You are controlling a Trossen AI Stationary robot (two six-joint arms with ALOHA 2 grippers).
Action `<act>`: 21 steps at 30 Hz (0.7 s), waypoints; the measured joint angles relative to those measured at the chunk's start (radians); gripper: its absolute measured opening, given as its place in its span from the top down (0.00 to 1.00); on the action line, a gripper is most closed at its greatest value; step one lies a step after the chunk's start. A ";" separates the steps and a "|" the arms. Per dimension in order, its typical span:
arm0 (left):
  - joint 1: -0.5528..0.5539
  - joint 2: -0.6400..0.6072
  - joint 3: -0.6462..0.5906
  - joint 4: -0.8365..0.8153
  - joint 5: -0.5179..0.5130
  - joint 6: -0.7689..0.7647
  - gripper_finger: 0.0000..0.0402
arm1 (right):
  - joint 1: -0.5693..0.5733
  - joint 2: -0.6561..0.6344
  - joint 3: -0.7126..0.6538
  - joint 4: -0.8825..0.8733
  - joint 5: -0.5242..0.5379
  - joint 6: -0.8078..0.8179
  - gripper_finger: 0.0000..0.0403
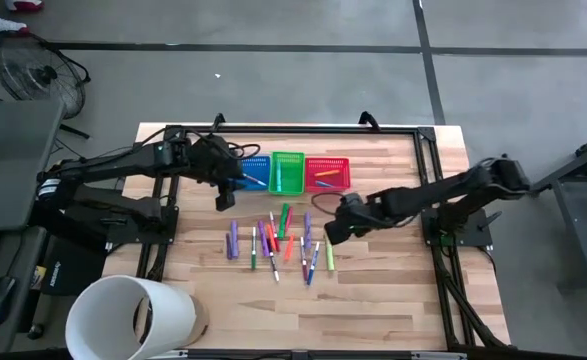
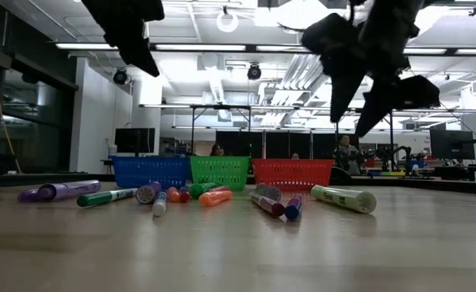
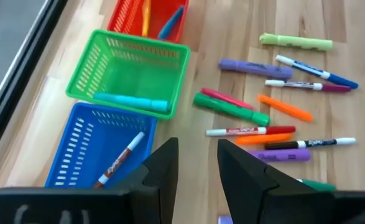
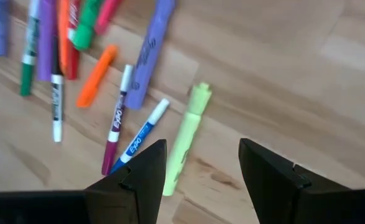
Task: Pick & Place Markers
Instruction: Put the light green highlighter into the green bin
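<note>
Plainly, the crowding is the hazard here. The markers [image 1: 278,243] lie in a loose scatter at the centre of the high view, many touching or crossing, with the light green marker [image 4: 186,137] a little apart at the right edge of the pile. The right gripper [image 4: 202,163] is moving well above that marker, fingers open and empty, roughly astride it; in the right wrist view a blue-and-white marker [image 4: 140,138] lies close beside it, so a slightly skewed descent could pinch both or flick one away. The left gripper [image 3: 198,162] hangs above the blue basket [image 3: 86,146] at the high view's upper centre, fingers parted, holding nothing. The round barrels could roll across the tabletop [image 1: 393,290] if nudged.
</note>
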 joint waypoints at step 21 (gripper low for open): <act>0.000 0.001 -0.005 0.006 0.005 -0.009 0.73 | 0.094 0.449 0.313 -0.185 -0.101 0.154 0.53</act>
